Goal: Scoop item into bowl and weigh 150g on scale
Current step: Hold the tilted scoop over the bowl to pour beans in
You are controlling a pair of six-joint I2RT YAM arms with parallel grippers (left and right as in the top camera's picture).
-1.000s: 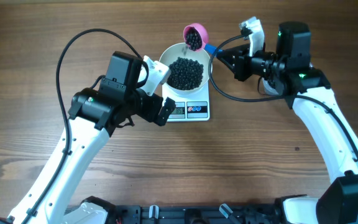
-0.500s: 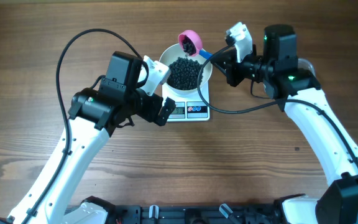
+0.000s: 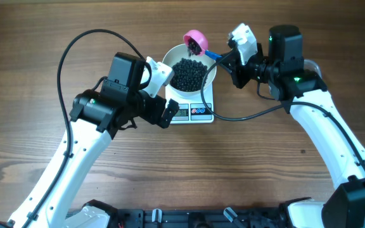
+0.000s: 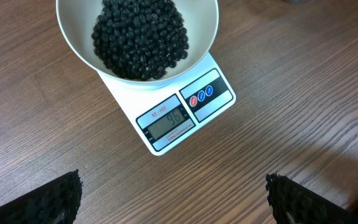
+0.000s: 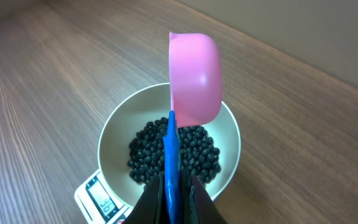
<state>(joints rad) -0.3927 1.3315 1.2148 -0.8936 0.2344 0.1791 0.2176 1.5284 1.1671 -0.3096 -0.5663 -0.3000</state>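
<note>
Overhead view: the white bowl (image 3: pixel 211 73) of black beads (image 3: pixel 189 74) is sitting on the scale (image 3: pixel 195 115), whose writing is too small to read from here. The left fingers (image 3: pixel 168 113) are standing spread wide beside the scale, gripping nothing. The right fingers (image 3: pixel 232 62) are pinching the blue handle (image 3: pixel 213 54) of a pink scoop (image 3: pixel 195 42) at the bowl's far rim.

Left wrist view: the scale's label is reading "SF-400" and its display (image 4: pixel 173 118) is apparently showing "96". The frame edge is cutting off the bowl's top.

Right wrist view: the scoop is showing only its outer side, hiding any contents. The display digits are appearing blurred.
</note>
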